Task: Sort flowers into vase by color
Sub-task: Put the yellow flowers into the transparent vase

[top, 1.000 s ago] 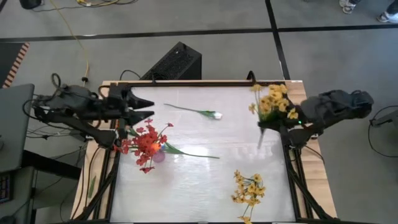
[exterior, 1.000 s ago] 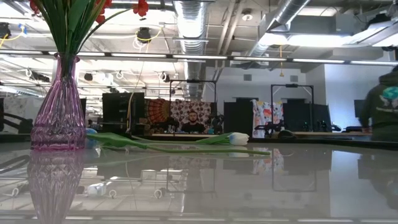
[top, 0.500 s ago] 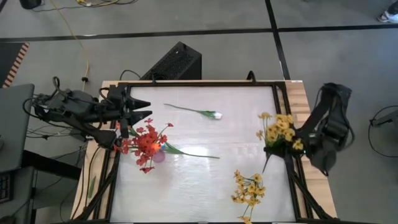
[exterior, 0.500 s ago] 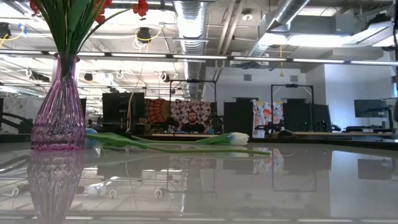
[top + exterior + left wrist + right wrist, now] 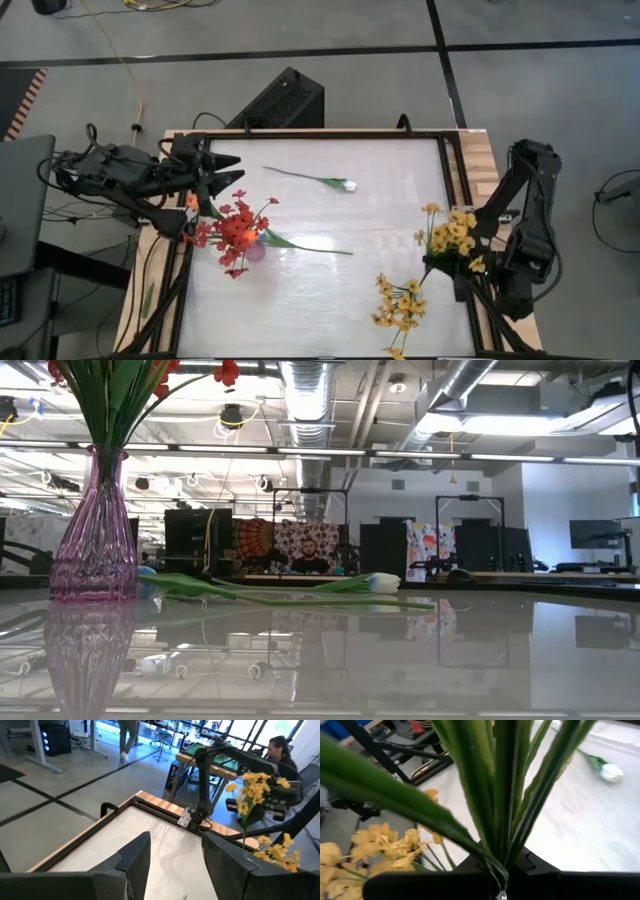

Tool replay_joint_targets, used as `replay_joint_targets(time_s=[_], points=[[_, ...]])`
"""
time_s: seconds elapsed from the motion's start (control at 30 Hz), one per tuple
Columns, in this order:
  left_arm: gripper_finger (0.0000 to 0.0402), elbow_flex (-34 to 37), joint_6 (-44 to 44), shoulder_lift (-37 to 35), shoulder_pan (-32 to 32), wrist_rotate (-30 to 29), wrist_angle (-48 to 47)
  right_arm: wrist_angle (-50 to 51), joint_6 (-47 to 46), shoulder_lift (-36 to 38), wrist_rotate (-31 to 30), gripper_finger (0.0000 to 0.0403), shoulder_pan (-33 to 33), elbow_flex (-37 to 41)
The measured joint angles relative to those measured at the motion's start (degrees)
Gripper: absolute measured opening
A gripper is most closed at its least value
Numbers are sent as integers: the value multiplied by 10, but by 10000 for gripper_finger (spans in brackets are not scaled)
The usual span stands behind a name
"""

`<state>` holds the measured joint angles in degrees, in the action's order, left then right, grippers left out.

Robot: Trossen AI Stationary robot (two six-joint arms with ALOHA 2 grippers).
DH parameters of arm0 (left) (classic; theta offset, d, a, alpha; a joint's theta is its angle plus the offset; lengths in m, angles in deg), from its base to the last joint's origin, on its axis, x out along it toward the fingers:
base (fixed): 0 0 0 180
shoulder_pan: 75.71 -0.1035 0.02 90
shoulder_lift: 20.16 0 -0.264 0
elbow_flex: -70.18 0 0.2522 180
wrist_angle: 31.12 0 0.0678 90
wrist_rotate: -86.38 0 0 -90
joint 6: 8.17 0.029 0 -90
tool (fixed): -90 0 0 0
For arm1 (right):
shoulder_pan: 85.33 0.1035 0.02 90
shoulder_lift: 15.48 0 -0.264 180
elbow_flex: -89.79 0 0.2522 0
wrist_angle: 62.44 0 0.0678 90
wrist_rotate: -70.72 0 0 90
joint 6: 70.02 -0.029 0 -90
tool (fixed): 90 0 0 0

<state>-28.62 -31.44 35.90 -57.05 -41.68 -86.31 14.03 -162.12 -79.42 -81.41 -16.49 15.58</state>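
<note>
The table (image 5: 320,300) carries 1 purple vase (image 5: 93,530) with 1 bunch of red flowers (image 5: 232,233) standing in it. Around it I count 2 yellow sprays, 1 white bud (image 5: 346,185) on a long green stem, and another loose green stem (image 5: 305,247) running out from beside the vase.

1 yellow spray (image 5: 452,235) is pinched by its stems in the right gripper (image 5: 458,268), whose jaws are closed tight on it at the table's right edge; the blooms stand just above that claw on the table side. The other yellow spray (image 5: 400,300) stands upright on the table, near the right gripper and inboard of it.

The left gripper (image 5: 222,173) hovers at the table's left edge with its jaws partly open and nothing between them. The vase and its red flowers sit just beside and below that claw. The white bud lies well out in front of it, apart from both claws.
</note>
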Motion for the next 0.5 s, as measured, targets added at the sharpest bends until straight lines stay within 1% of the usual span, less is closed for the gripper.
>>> replay_joint_targets(time_s=[0.33,0.5], points=[[165,0,0,28,0,-1,-1,11,-52,-60,0,35,0,0],[165,0,-1,30,0,2,-1,31,-69,-92,1,35,0,0]])
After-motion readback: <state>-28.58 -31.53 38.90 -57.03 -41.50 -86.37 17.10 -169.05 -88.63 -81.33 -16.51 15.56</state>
